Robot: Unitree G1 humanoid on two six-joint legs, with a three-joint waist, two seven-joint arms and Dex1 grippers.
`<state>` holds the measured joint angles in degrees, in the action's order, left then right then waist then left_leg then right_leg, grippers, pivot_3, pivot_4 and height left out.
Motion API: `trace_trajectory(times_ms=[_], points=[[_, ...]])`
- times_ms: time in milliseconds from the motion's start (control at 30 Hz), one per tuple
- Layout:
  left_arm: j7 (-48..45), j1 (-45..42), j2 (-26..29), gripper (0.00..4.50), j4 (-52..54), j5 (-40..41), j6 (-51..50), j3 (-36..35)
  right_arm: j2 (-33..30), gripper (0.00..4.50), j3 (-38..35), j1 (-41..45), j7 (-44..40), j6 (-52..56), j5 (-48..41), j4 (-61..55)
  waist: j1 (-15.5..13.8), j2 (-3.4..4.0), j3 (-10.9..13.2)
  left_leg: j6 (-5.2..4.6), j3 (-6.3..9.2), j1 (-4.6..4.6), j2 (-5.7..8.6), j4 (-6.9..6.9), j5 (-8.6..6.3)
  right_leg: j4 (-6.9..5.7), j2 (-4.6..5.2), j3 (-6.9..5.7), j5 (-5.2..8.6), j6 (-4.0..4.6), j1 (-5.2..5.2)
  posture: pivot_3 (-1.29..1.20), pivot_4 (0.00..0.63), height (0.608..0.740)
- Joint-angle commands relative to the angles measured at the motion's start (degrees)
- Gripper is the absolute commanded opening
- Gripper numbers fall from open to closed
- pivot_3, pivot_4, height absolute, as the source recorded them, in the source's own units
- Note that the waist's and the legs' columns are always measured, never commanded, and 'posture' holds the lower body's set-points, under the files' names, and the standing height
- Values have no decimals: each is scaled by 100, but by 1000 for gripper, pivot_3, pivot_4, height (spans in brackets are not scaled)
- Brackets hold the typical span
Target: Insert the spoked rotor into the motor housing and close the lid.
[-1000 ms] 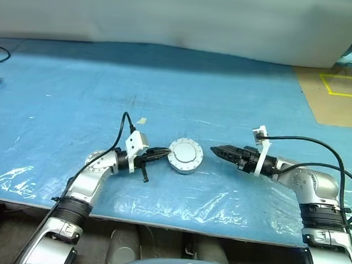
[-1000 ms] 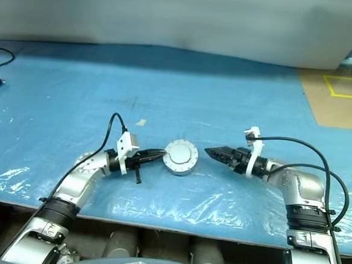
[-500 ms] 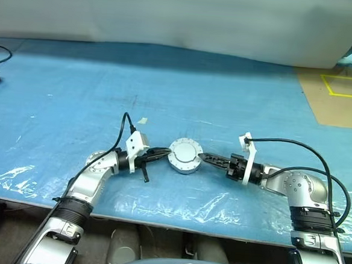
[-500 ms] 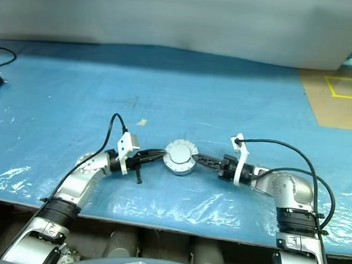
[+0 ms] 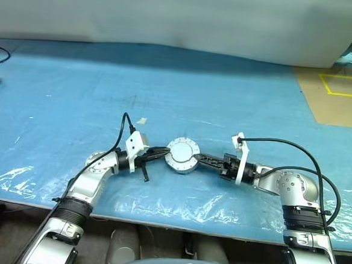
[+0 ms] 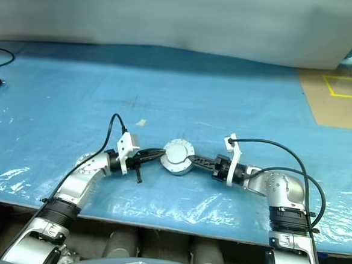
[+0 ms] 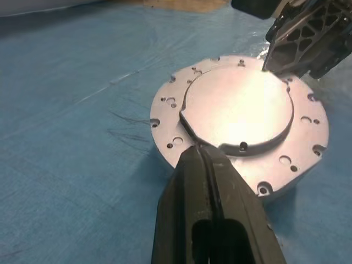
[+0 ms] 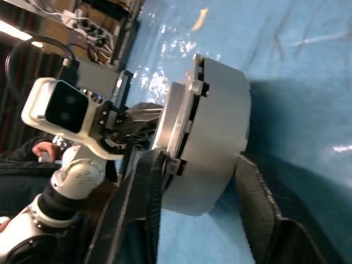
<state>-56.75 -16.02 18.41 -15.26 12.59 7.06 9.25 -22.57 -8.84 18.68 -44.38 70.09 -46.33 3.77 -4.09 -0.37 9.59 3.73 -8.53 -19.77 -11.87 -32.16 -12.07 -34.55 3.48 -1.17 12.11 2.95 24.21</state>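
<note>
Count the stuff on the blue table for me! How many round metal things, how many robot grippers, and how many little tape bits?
Round metal things: 1, the closed motor housing
Robot grippers: 2, the left gripper and the right gripper
Little tape bits: 1, the tape scrap
Total: 4

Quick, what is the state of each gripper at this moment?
Left gripper: shut, holding nothing, its tip at the left edge of the motor housing.
Right gripper: fingers on either side of the motor housing; a firm grip cannot be told.
</note>
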Motion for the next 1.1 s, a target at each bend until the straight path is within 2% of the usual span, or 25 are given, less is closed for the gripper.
trace_trajectory(times_ms=[33,267,533,800,933,1033,1100], points=[[21,52,-4,0,-67,-109,-60,102,37,1173,24,51,8,33,-107,-66,0,4,-3,0,0,1,1,0,0,0,1,0,0,0,0,0,150,740],[22,70,8,0,-16,-64,-119,73,94,1143,-4,85,61,-4,-97,-3,1,5,-3,0,0,2,1,0,0,0,1,0,0,0,-1,0,150,740],[148,10,81,0,397,459,-1161,-277,379,1143,-842,531,464,175,-492,586,9,7,-2,4,0,5,1,-1,2,-6,2,0,0,0,-1,0,150,740],[372,-35,82,0,808,996,-2033,-698,448,1143,-1340,831,707,196,-667,1036,9,13,2,6,1,-29,0,0,4,-6,-3,-3,-2,3,29,0,150,740],[471,-6,-70,0,1119,1604,-2721,-949,593,1143,-1875,1156,992,289,-980,1307,9,19,7,7,0,-30,0,0,4,-8,-4,-2,-2,4,31,0,150,740],[561,76,-204,614,1306,1917,-3049,-1046,701,1143,-2144,1349,1202,373,-1208,1296,17,26,11,7,0,-29,1,-1,4,-11,-3,-1,-2,4,31,0,150,740],[698,103,-377,1206,1396,2190,-3243,-1175,822,1143,-2314,1506,1412,441,-1436,1213,18,30,13,7,0,-29,-2,0,4,-11,-5,-1,-1,5,32,0,150,740]])
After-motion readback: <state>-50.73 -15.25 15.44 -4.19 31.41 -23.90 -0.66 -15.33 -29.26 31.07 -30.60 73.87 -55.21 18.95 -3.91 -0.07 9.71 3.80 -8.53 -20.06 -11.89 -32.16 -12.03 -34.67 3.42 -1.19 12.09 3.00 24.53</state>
